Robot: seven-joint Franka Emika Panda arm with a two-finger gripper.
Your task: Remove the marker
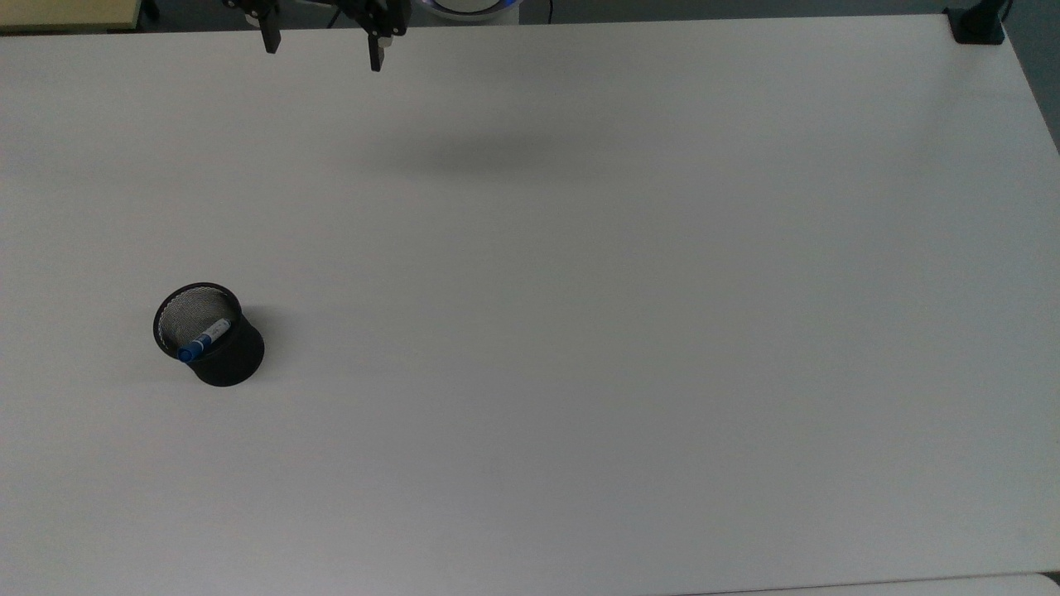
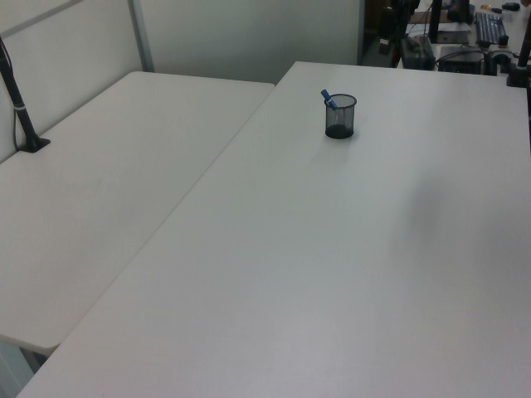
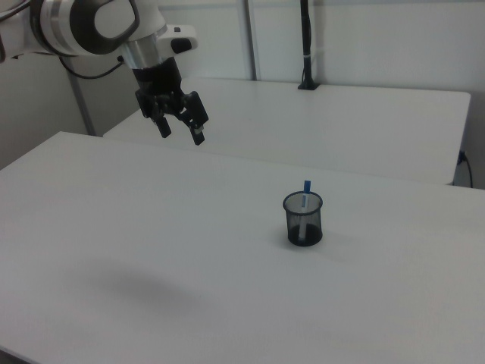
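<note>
**Reach not begun: marker sat in cup**

Gripper [image 3: 180, 129] hung high w/ jaws spread, well apart from the marker [image 1: 204, 339]. The marker leaned in the black mesh cup [image 1: 217, 349], blue cap above the rim. Best approach, imo: descend over the cap, pinch the slim, smooth barrel, lift straight up. White worktop [image 1: 580, 331] was matte and flat.
</note>
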